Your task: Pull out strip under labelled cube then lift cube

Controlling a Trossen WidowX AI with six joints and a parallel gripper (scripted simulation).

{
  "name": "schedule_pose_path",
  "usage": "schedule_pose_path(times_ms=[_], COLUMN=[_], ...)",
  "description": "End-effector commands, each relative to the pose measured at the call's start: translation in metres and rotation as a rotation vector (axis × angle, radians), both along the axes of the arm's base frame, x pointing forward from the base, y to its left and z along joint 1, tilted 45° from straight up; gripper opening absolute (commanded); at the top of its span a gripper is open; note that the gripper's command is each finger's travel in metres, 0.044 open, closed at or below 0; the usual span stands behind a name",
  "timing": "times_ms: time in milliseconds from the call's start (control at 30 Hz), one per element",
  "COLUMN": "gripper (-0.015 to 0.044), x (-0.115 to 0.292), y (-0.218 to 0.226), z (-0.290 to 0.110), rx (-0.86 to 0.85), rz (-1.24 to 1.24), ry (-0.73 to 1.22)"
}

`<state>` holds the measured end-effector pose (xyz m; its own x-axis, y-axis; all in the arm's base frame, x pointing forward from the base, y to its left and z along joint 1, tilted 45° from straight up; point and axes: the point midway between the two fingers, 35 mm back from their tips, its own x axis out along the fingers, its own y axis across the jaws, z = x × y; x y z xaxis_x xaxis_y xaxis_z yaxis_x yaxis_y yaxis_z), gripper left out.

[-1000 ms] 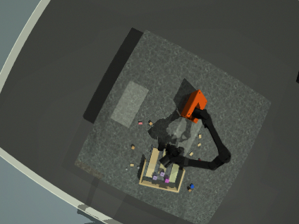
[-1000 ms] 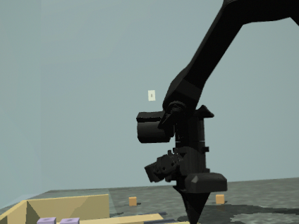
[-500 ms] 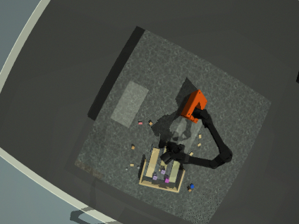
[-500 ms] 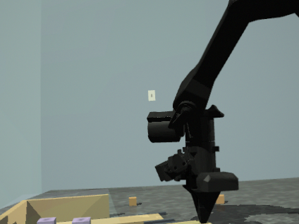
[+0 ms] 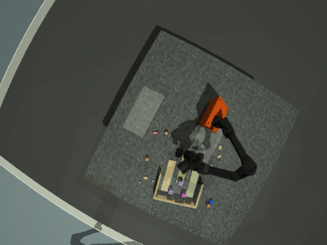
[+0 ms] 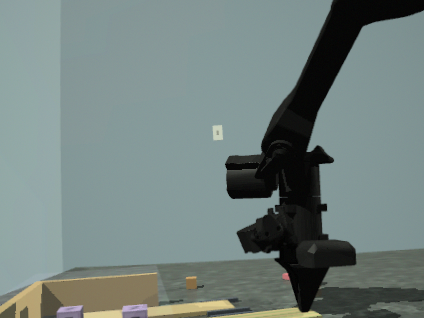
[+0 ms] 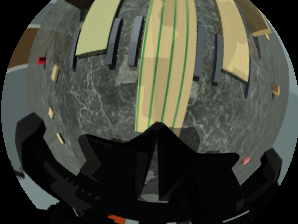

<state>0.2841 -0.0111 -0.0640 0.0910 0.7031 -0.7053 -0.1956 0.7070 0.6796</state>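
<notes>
1. The arm (image 5: 231,171) and claw (image 6: 306,305) are black; the arm's base (image 5: 213,112) is orange.
2. The counter (image 5: 254,115) is mottled dark grey.
3. The tray (image 6: 100,290) is tan.
4. The middle strip (image 7: 166,63) is pale yellow with green lines.
5. The cubes (image 6: 135,311) at lower left are lilac.
6. The wall (image 6: 150,100) is grey-blue.
</notes>
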Motion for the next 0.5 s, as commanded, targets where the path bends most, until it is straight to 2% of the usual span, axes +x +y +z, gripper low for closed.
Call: schedule_pose_path(times_ms=[0,467], gripper=[0.0,0.0], x=[-0.016,-0.034], y=[0.005,0.003], z=[-0.006,-0.01], rx=[0.003,0.002], rz=[0.014,0.014], ry=[0.034,0.035])
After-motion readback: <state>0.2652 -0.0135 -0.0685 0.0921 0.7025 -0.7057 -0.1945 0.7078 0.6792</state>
